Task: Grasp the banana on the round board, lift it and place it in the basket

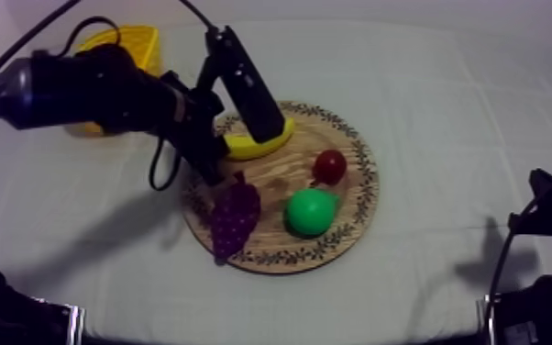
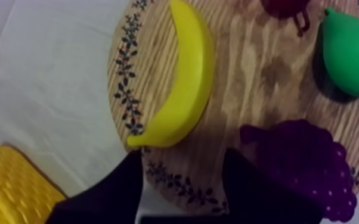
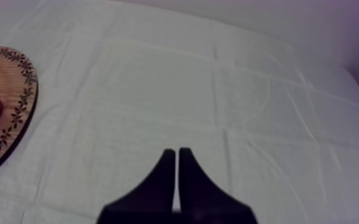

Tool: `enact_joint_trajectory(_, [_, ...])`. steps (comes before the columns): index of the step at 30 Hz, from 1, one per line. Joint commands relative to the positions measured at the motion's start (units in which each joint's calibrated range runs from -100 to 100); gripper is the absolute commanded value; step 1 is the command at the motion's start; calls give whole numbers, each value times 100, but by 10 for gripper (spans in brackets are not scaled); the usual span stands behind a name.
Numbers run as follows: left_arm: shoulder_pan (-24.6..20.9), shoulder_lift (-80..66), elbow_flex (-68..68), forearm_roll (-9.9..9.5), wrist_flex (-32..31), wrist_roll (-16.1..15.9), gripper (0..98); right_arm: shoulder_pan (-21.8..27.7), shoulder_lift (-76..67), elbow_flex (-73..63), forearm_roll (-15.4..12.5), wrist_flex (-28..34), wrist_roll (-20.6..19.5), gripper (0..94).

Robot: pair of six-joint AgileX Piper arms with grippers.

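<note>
Round wooden board with patterned rim [image 1: 284,174] mid-table. Yellow plastic basket [image 1: 138,41] just beyond its left side. Curved yellow toy banana [image 2: 185,77] lies on the board's edge, not lifted. Left gripper [image 2: 182,190] has fingers part open, empty, close to the banana's tip. Right gripper [image 3: 178,179] has fingers pressed together, well away. Grasp, carry and drop all remain.
</note>
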Motion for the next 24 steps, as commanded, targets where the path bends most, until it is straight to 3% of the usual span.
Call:
enact_joint_trajectory(1, [1,227,-203,17,105,-23,514,-1,-2,2,1,-2,1,3])
enact_joint_trajectory(24, [-32,1954,-2094,208,1196,-361,500,-1,-2,2,1,-2,1,3])
